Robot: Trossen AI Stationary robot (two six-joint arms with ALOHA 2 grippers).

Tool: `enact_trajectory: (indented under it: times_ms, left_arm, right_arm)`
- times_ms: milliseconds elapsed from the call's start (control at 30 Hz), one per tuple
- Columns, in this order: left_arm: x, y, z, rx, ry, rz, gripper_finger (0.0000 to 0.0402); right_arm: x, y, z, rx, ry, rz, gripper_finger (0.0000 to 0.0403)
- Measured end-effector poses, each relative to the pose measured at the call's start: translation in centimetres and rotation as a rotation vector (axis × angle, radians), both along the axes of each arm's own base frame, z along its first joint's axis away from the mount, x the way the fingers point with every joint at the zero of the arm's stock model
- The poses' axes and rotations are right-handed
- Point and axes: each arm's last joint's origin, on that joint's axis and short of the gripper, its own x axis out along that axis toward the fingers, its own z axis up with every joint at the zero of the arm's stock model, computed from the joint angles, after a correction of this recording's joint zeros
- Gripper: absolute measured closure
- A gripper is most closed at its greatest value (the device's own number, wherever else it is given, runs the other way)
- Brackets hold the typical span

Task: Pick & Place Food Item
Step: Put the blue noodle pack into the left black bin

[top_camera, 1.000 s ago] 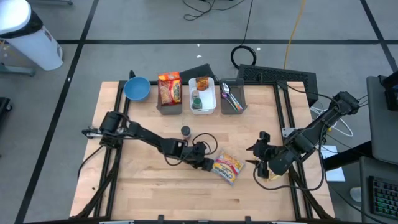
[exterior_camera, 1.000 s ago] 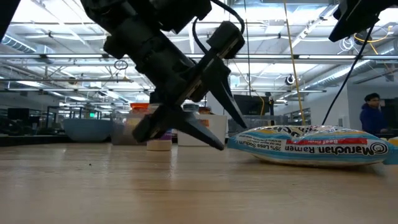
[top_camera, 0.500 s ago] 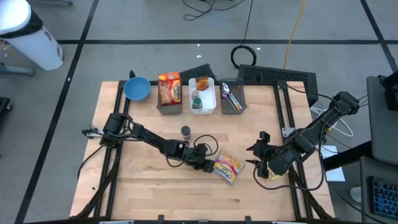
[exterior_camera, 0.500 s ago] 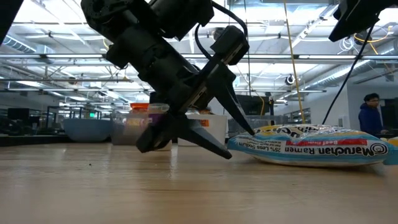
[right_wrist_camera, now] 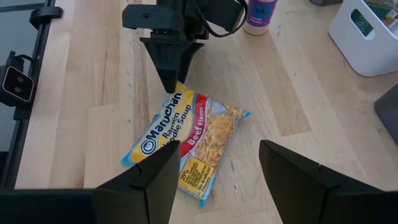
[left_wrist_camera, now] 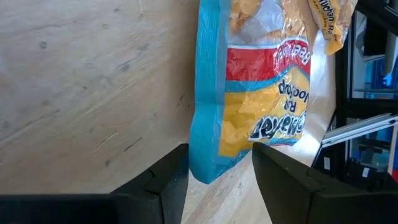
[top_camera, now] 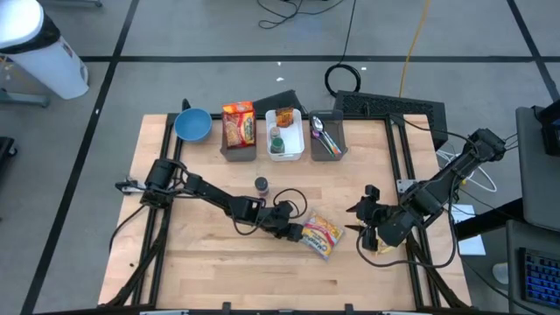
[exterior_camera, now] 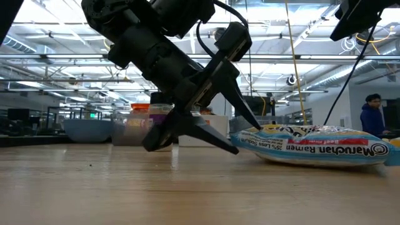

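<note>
High view, from straight above: the left end effector [top_camera: 297, 233] is seen at the near edge of the ramen packet [top_camera: 320, 234], which lies flat on the wooden counter [top_camera: 201, 271] between the two arms, in front of the row of bins [top_camera: 285, 133]. Over the last second the left arm has been eased toward the packet; in the low view the tip of the upper finger, earlier short of the wrapper, is now laid against its crimped end, while the lower finger [exterior_camera: 212, 140] is kept down near the counter. The fingers are spread on either side of that end, and nothing is pinched yet, as is confirmed in the left wrist view, where the blue edge of the packet is framed between the two dark fingertips. The right end effector [top_camera: 369, 233] is parked just beyond the packet's far side, its fingers spread and empty, unmoved in that time. A small jar [top_camera: 261, 184] is left standing behind the left arm. The approach is judged nearly complete; a closing of the fingers on the thin, slippery wrapper edge is what the pick next calls for, and a slide of the packet along the counter remains the likeliest upset.
</note>
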Motion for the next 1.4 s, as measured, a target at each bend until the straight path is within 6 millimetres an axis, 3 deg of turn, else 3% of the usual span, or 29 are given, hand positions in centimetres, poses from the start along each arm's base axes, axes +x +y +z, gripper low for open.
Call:
enact_trajectory:
  times_ms: [367, 567, 733, 1067, 1400]
  left_arm:
    - [0.0, 0.0, 0.0, 0.006, -0.002, 0.000, 0.0323]
    - [0.1, 0.0, 0.1, 0.017, -0.013, -0.002, 0.0362]
    - [0.1, 0.0, 0.1, 0.032, -0.021, -0.016, 0.0391]
    - [0.2, -0.1, 0.4, 0.041, -0.054, -0.122, 0.0397]
    - [1.9, 0.6, 3.6, 0.092, -0.046, -0.357, 0.0398]
  right_arm:
    - [0.0, 0.0, 0.0, -0.002, 0.000, 0.002, 0.0190]
    - [0.0, 0.0, 0.0, -0.003, 0.001, 0.002, 0.0190]
    - [0.2, 0.2, -1.3, 0.026, -0.021, 0.005, 0.0190]
    - [0.5, 0.6, -4.3, 0.176, -0.074, -0.006, 0.0190]
    - [0.8, 0.1, -3.4, 0.189, -0.144, 0.001, 0.0190]
